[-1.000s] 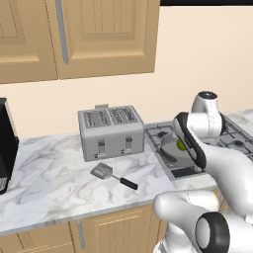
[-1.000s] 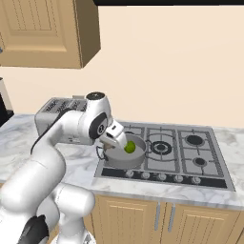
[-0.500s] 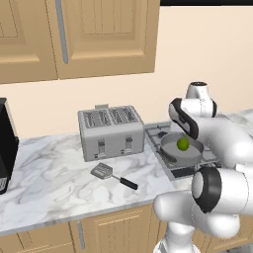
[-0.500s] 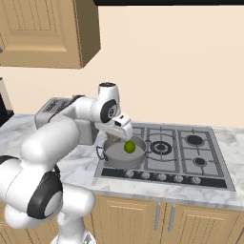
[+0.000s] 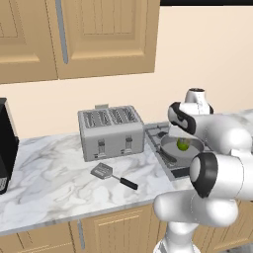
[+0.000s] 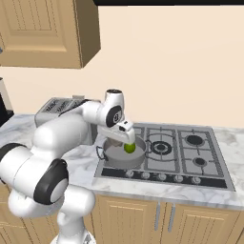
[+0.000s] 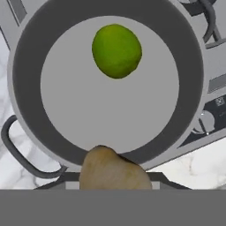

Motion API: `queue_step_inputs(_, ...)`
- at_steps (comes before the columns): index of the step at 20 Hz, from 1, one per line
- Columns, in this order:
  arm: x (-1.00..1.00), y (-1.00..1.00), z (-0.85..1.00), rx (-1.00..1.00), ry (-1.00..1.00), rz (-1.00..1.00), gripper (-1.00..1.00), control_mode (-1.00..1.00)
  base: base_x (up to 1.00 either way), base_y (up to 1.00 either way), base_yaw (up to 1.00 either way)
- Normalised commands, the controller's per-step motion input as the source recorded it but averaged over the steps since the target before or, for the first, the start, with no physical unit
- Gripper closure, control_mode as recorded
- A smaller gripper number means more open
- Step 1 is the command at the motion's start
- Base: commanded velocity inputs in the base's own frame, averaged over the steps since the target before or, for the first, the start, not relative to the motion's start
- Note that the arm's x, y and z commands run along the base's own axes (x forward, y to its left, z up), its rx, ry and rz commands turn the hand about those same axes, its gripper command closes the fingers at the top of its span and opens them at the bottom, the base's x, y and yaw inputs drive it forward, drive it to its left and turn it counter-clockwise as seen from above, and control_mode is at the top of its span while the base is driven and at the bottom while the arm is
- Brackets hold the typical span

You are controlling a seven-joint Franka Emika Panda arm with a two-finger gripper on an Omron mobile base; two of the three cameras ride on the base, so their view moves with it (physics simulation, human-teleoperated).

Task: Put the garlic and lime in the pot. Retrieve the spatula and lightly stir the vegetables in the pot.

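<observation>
The pot (image 7: 26, 66) is seen from straight above in the hand view, on the stove's front-left burner (image 6: 112, 155) (image 5: 170, 146). The bright green lime (image 7: 116, 50) (image 6: 129, 147) (image 5: 183, 144) lies on its floor. My gripper (image 7: 115, 178) (image 6: 125, 138) hangs just above the pot's near rim. It is shut on the tan garlic (image 7: 112, 170), which covers the fingertips. The spatula (image 5: 111, 176) lies flat on the marble counter in front of the toaster, with its black handle pointing right.
A silver toaster (image 5: 111, 131) stands at the back of the counter, left of the stove (image 6: 181, 152). A black appliance (image 5: 5, 143) stands at the far left. Wall cabinets hang overhead. Bare marble lies around the spatula.
The arm has swung and straightened, carrying the hand a little further over the pot. The lime has stayed where it was in the pot, and the spatula has not moved.
</observation>
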Motion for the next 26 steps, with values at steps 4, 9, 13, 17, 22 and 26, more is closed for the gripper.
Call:
queue_step_inputs(4, 0.0, 0.0, -0.45, 0.0, 0.01, 0.0, 1.0, -1.0, 0.0, 0.0, 0.0)
queue_step_inputs(9, 0.02, 0.0, -0.54, 0.0, 0.01, 0.0, 1.0, -1.0, 0.0, 0.0, 0.0)
queue_step_inputs(13, 0.1, 0.0, -0.08, 0.0, 0.03, 0.0, 1.0, -1.0, 0.0, 0.0, 0.0)
queue_step_inputs(17, 0.34, 0.0, 0.0, 0.0, 0.02, 0.0, 1.0, -1.0, 0.0, 0.0, 0.0)
queue_step_inputs(22, 0.39, 0.0, 0.0, 0.0, 0.02, 0.0, 1.0, -1.0, 0.0, 0.0, 0.0)
queue_step_inputs(26, 0.15, 0.0, 0.0, 0.0, 0.01, 0.0, 1.0, -1.0, 0.0, 0.0, 0.0)
